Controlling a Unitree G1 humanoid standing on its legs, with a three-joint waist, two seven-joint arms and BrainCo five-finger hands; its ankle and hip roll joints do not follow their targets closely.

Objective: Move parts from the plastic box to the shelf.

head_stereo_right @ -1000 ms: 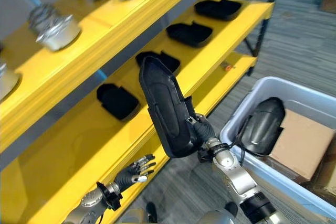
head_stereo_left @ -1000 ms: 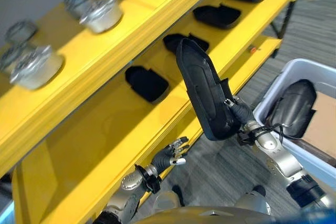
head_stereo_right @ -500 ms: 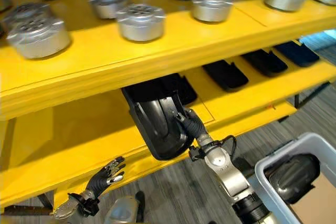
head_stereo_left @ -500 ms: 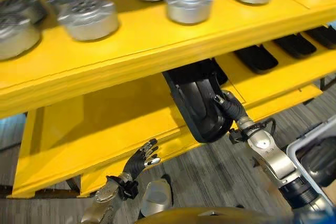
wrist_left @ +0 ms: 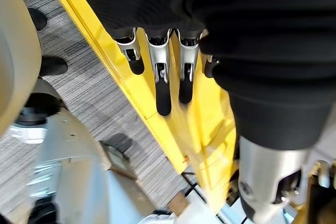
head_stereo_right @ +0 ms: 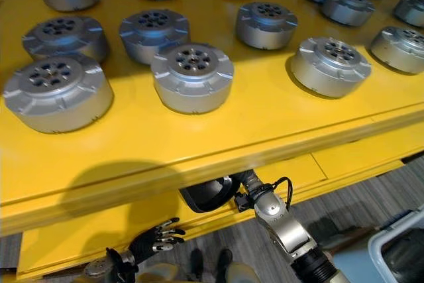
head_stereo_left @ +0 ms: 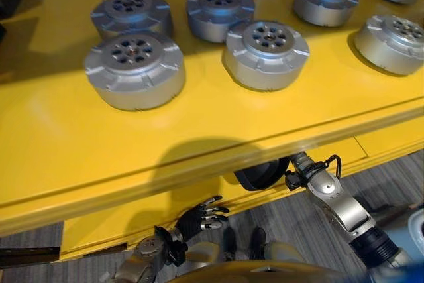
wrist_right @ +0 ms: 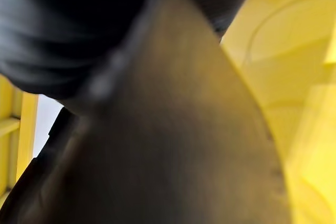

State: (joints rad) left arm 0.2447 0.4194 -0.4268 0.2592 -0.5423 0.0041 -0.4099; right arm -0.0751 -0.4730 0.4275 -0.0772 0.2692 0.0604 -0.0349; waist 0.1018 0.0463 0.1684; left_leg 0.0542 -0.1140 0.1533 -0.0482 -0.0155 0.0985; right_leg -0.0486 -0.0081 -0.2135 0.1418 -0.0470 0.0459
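Observation:
A black moulded part pokes out from under the yellow top shelf's front lip, most of it hidden beneath that shelf. My right hand reaches in under the lip and stays shut on the part's near end; the dark part lies right against it in the right wrist view. Low in front of the lower yellow shelf edge, my left hand hangs open and empty, fingers relaxed. A corner of the grey plastic box shows at the lower right.
Several silver round hub parts stand in rows on the top shelf. Grey striped floor lies below. A lower yellow shelf front runs under the top one.
The camera has swung to look down on the top shelf. My right hand has carried the black part further in under the shelf. The left hand stays low and open.

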